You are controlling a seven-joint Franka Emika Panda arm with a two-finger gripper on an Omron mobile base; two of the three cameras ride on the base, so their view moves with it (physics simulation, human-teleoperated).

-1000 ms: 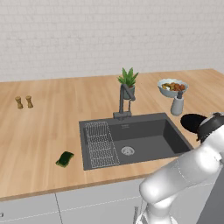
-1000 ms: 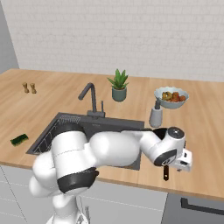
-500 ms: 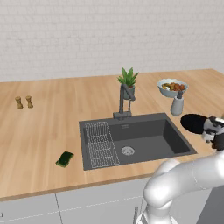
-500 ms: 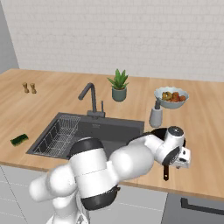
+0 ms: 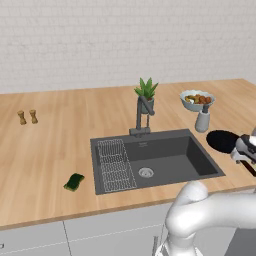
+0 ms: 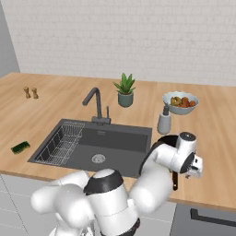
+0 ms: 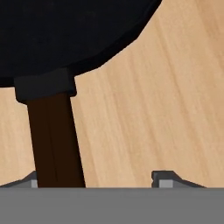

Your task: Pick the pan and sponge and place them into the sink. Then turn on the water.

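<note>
The pan (image 5: 223, 140) is seen lying on the wooden surface (image 5: 55, 145) just right of the sink (image 5: 165, 161), its handle (image 7: 54, 140) pointing toward the front edge. In the hand view, the jaws are set apart around the handle, one fingertip (image 7: 30, 180) touching it, the other (image 7: 168, 178) well clear of it. The gripper (image 6: 196, 171) is placed low over the handle. The sponge (image 5: 74, 181) is found left of the sink, beside the drainer.

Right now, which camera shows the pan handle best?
The hand view: the pan handle runs large and sharp from the pan, beside one fingertip. The left base view shows the pan with just a handle sliver at the frame edge. The right base view shows a short stub below the wrist.
</note>
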